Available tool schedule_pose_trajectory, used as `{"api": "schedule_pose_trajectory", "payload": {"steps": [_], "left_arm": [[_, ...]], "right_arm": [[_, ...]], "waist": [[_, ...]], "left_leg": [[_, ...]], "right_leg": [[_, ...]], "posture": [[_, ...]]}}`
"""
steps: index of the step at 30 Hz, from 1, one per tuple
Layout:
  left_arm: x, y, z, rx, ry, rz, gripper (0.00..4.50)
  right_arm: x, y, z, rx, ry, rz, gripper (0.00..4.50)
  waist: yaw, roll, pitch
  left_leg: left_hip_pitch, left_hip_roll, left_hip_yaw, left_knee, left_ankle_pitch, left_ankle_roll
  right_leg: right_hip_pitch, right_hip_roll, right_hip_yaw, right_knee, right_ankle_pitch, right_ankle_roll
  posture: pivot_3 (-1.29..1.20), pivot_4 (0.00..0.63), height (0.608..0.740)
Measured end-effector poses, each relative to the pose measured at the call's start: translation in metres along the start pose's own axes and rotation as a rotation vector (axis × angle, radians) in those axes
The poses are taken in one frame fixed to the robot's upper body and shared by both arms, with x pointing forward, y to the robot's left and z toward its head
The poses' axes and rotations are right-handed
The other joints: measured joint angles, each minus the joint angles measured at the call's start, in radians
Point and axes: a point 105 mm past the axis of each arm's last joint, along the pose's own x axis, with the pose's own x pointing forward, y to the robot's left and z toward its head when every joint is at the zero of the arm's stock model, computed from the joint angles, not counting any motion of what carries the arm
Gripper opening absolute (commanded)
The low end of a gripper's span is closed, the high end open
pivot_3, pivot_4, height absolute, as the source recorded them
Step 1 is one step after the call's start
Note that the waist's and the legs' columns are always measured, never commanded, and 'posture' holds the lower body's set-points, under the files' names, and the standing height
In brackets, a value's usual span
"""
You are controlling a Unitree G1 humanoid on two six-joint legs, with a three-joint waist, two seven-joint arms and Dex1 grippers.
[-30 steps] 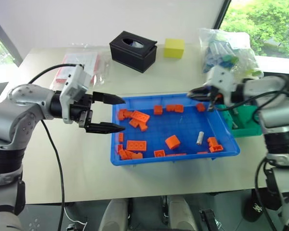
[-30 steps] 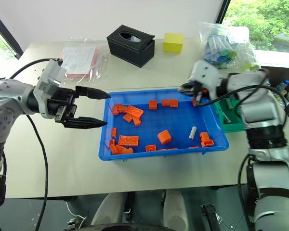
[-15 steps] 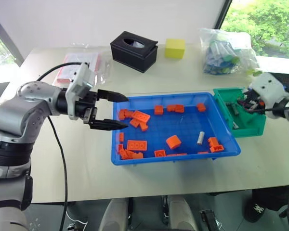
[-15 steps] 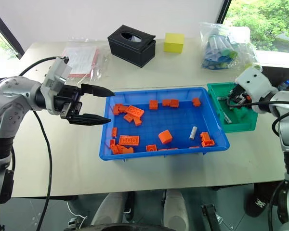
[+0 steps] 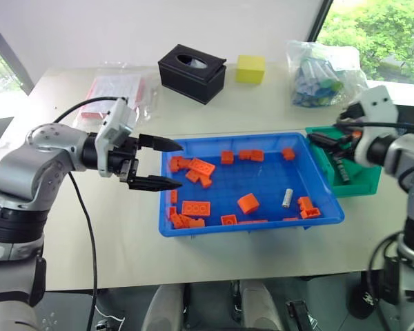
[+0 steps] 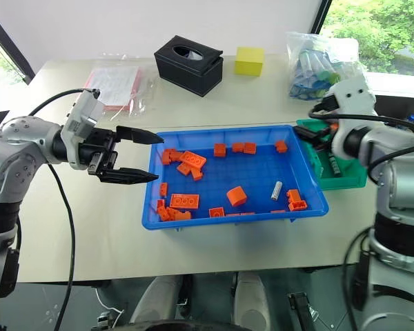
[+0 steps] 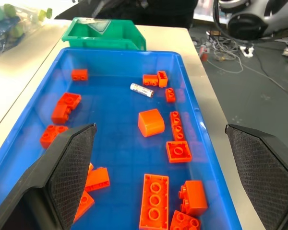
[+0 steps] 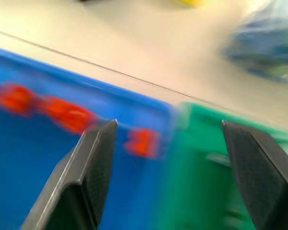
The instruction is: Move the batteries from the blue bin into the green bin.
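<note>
**One battery left in blue bin, right gripper empty over green bin**

Single battery [image 5: 286,198] lies in the blue bin [image 5: 193,229], right part, among orange bricks [image 5: 195,207]; one big brick just left of it, small pair just right. More batteries [image 6: 333,165] lie in the green bin [image 5: 364,186], which sits touching the blue bin's right end.

Right gripper [image 5: 331,143] hangs over the green bin's far-left corner, fingers spread wide, nothing between them; right wrist view is blurred but shows the gap bare. Left gripper [image 5: 160,163] sits at the blue bin's left rim, pointing across it, jaws wide apart, holding nothing.

Behind on the table [image 5: 69,227]: black tissue box [image 5: 191,72], yellow block [image 5: 250,69], clear bag of items [image 5: 322,72], flat plastic packet [image 5: 114,89].
</note>
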Motion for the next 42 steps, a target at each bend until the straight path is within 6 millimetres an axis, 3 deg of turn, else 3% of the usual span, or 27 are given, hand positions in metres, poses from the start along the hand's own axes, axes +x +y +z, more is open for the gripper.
{"api": "schedule_pose_trajectory", "payload": {"steps": [3, 7, 11, 16, 25, 28, 33, 42], "left_arm": [[0.000, 0.000, 0.000, 0.003, 0.000, 0.003, 4.50], [-0.001, 0.000, 0.001, 0.003, -0.002, 0.005, 4.50], [0.000, 0.000, 0.001, 0.003, -0.004, 0.002, 4.50], [0.000, 0.000, 0.001, 0.003, -0.004, 0.000, 4.50], [0.000, 0.000, 0.001, 0.004, -0.004, 0.001, 4.50], [0.000, 0.000, 0.001, 0.004, -0.005, 0.003, 4.50], [0.000, 0.000, 0.002, 0.007, -0.007, 0.005, 4.50], [0.001, 0.003, 0.007, 0.022, -0.017, 0.020, 4.50]], "right_arm": [[0.002, 0.022, -0.021, 0.075, 0.034, 0.059, 3.52], [0.002, 0.030, -0.071, 0.154, 0.154, 0.049, 3.52], [-0.005, 0.023, -0.082, 0.194, 0.163, 0.001, 3.52], [-0.006, 0.030, -0.103, 0.245, 0.214, 0.026, 3.52], [0.000, 0.038, -0.106, 0.257, 0.242, 0.065, 3.52], [0.006, 0.045, -0.105, 0.244, 0.256, 0.094, 2.67], [0.016, 0.057, -0.096, 0.211, 0.262, 0.142, 0.03], [0.018, 0.047, -0.079, 0.138, 0.264, 0.124, 0.03]], "waist": [[0.007, 0.000, 0.000], [0.001, 0.000, 0.000], [-0.005, 0.000, 0.000], [-0.001, 0.000, 0.000], [-0.001, 0.000, 0.000], [-0.002, 0.000, 0.000], [-0.002, 0.000, 0.000], [-0.002, 0.000, 0.000]], "left_leg": [[0.000, -0.001, -0.001, 0.000, 0.000, 0.000], [0.000, -0.003, 0.001, 0.000, 0.000, 0.001], [0.001, -0.002, 0.001, 0.000, 0.000, 0.001], [0.001, -0.001, 0.000, 0.000, 0.000, 0.001], [0.001, -0.001, -0.001, 0.000, -0.001, 0.001], [0.001, -0.001, -0.001, 0.000, -0.001, 0.001], [0.001, -0.001, -0.001, 0.000, -0.001, 0.001], [0.001, -0.001, 0.000, 0.000, -0.001, 0.001]], "right_leg": [[0.001, -0.001, -0.001, -0.002, 0.000, 0.000], [0.002, -0.003, -0.001, -0.002, 0.000, 0.000], [0.002, -0.002, -0.001, -0.001, 0.000, 0.000], [0.002, 0.000, -0.001, -0.001, 0.000, 0.000], [0.002, 0.000, -0.001, -0.001, -0.001, -0.002], [0.002, 0.000, -0.001, -0.001, -0.002, -0.003], [0.002, 0.000, -0.001, -0.001, -0.002, -0.003], [0.002, 0.000, -0.001, -0.001, -0.001, -0.002]], "posture": [[0.00, 0.150, 0.692], [0.00, 0.150, 0.692], [0.00, 0.150, 0.692], [0.00, 0.150, 0.692], [0.00, 0.150, 0.692], [0.00, 0.150, 0.692], [0.00, 0.150, 0.692], [0.00, 0.150, 0.692]]}}
